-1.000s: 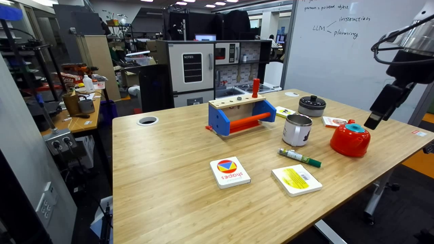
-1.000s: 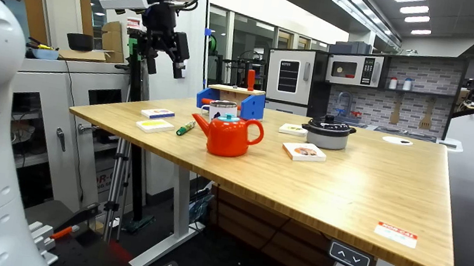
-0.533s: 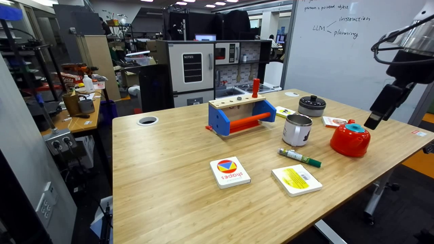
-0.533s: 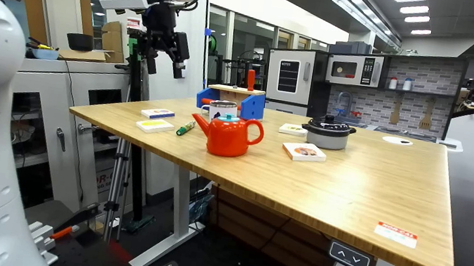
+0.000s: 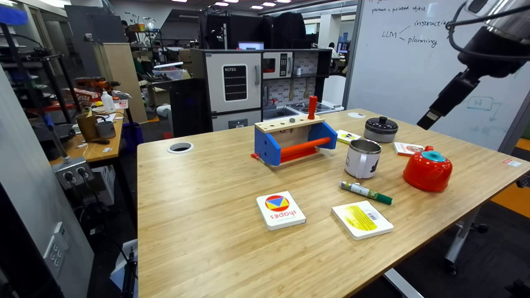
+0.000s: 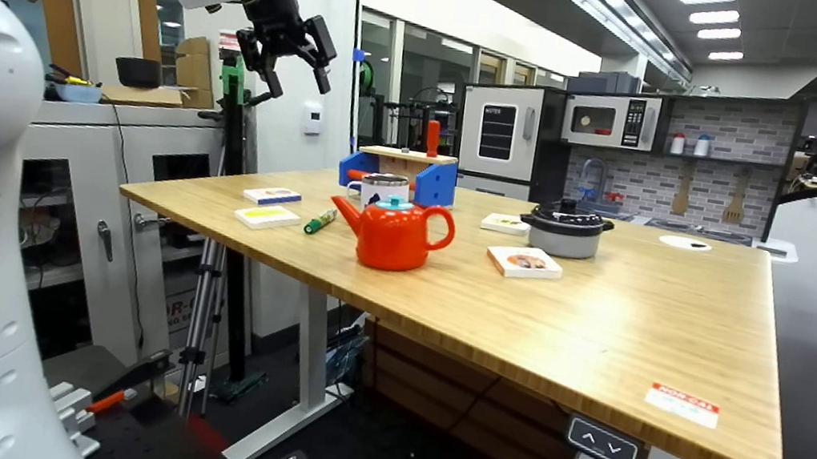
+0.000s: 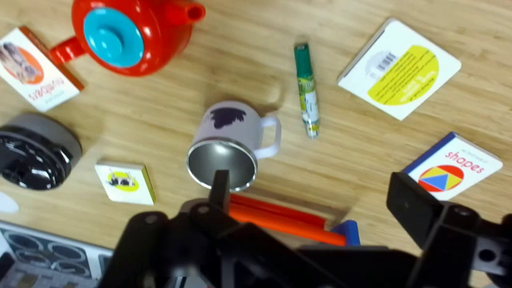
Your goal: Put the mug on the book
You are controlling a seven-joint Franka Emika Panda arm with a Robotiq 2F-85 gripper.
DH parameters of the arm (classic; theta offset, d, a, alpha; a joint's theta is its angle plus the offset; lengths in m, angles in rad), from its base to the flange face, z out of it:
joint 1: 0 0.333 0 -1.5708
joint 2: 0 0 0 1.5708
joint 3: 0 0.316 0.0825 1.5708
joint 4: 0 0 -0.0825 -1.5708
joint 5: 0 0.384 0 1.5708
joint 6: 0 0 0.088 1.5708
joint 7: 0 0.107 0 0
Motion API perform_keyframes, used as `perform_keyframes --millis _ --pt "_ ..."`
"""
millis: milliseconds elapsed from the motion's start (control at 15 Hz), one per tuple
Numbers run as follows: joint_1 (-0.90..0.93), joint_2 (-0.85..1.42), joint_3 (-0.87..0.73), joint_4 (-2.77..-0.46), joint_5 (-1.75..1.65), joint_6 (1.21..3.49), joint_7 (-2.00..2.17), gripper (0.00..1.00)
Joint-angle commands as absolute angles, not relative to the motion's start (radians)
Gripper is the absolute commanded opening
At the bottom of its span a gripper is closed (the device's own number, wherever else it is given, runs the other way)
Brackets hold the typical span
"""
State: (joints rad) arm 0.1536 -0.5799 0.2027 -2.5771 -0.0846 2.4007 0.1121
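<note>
The mug (image 5: pixel 353 160) is white with a dark pattern, a silver metal rim and inside, and a side handle. It stands upright on the table in both exterior views (image 6: pixel 388 188). The wrist view shows it (image 7: pixel 224 124) left of centre, partly behind a fingertip. The book (image 5: pixel 281 210) is white with a round red, yellow and blue picture and lies flat. It also shows in an exterior view (image 6: pixel 272 196) and at the right of the wrist view (image 7: pixel 460 168), partly behind the other finger. My gripper (image 6: pixel 299 86) is open and empty, high above the table (image 7: pixel 310 180).
A red teapot (image 5: pixel 428 171) stands near the mug, with a green marker (image 5: pixel 366 192) in front. A white book with a yellow picture (image 5: pixel 362 220) lies beside the task's book. A blue-and-red toy bench (image 5: pixel 296 140), a lidded pot (image 5: pixel 381 130) and further small books (image 6: pixel 525 263) stand around.
My gripper has tilted and swung upward, its fingertips shifting left in an exterior view. It stays open. The mug, the book and the other objects have not moved.
</note>
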Motion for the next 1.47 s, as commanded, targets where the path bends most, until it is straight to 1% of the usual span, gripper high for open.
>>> perform_keyframes --millis 0,267,467,800,1267,1400 --pt "0.123 -0.503 0.250 -2.547 -0.157 2.558 0.131 1.00" --pt "0.086 -0.380 0.274 -2.503 -0.195 2.744 0.188 1.00" --pt "0.087 -0.287 0.276 -2.465 -0.188 2.824 0.187 1.00" --pt "0.106 -0.205 0.268 -2.463 -0.178 2.853 0.182 1.00" --pt "0.093 -0.196 0.271 -2.474 -0.185 2.844 0.188 1.00" --pt "0.118 -0.205 0.254 -2.481 -0.157 2.847 0.166 1.00"
